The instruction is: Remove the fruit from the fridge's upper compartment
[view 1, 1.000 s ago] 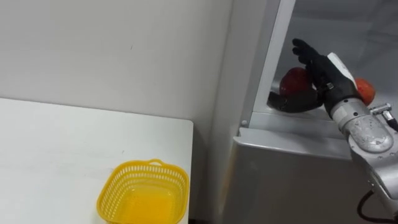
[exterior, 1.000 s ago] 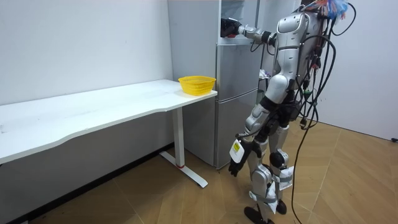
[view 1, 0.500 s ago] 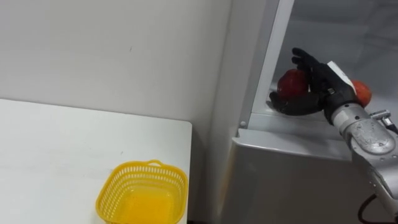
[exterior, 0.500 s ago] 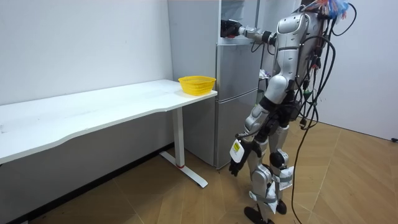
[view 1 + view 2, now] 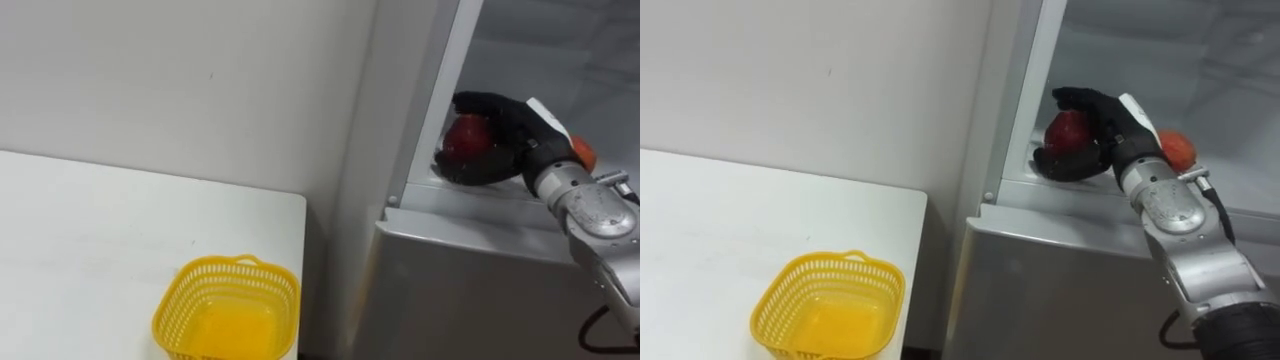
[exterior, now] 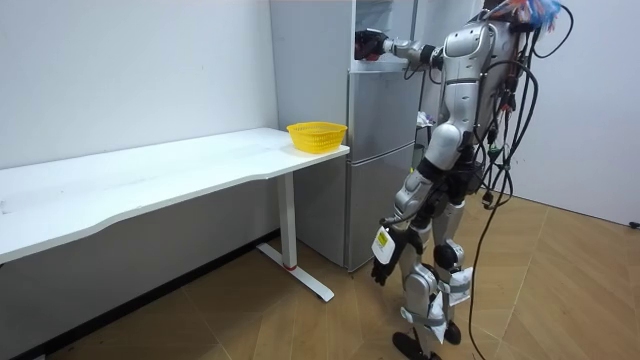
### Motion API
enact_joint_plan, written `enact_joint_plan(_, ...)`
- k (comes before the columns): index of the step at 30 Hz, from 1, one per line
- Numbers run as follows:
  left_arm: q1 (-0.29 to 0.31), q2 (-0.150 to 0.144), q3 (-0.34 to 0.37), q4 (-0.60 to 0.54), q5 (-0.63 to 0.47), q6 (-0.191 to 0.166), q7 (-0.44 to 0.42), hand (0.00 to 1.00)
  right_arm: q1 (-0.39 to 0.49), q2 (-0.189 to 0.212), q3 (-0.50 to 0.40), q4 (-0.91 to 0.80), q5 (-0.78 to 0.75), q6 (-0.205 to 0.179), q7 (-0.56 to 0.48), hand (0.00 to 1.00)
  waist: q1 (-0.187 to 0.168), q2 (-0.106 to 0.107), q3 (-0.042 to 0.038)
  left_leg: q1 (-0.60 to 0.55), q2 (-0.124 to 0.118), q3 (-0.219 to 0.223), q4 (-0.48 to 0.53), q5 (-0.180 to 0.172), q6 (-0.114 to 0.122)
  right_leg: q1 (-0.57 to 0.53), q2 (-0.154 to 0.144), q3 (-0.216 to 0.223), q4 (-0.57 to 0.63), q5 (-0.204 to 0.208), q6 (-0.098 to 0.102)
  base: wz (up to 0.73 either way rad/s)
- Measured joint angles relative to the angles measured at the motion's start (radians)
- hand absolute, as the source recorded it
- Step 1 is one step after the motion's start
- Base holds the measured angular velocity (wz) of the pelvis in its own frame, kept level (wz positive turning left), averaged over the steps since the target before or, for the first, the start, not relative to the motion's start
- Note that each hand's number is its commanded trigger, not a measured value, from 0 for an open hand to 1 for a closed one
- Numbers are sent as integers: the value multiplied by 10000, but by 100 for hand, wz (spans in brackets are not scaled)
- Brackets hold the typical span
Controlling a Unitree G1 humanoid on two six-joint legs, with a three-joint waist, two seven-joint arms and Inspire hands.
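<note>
Basket (image 5: 226, 311) at right end of table (image 5: 80, 230), fridge (image 5: 470, 280) beside it, fruit (image 5: 464, 137) on upper shelf (image 5: 480, 194), second fruit (image 5: 584, 152) rightward

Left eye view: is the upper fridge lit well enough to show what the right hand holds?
Left eye view: upper fridge evenly lit, no glare; the dark right hand has fingers curled round a red fruit. Room view: that hand is a dark shape; the left hand hangs low.

This looks like a sparse test room furnished for housework, not a lived-in home. It has plain white walls (image 6: 130, 70) and a wood-plank floor (image 6: 560, 290). A long white desk on white metal legs (image 6: 150, 180) fills the room view's left, with a yellow plastic mesh basket (image 6: 317, 135) on it. At upper centre stands a tall silver fridge (image 6: 380, 150) with red round fruit (image 5: 460, 137) in its open upper compartment.
</note>
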Motion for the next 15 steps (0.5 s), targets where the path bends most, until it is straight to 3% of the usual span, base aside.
enact_joint_plan(15,-204,9,4,86,-5,-34,12,0,-23,-114,4,-41,-588,-53,366,100,21,-36,-25,3,3,29,2,0,0,-6,7,104,-2,0,0,0)
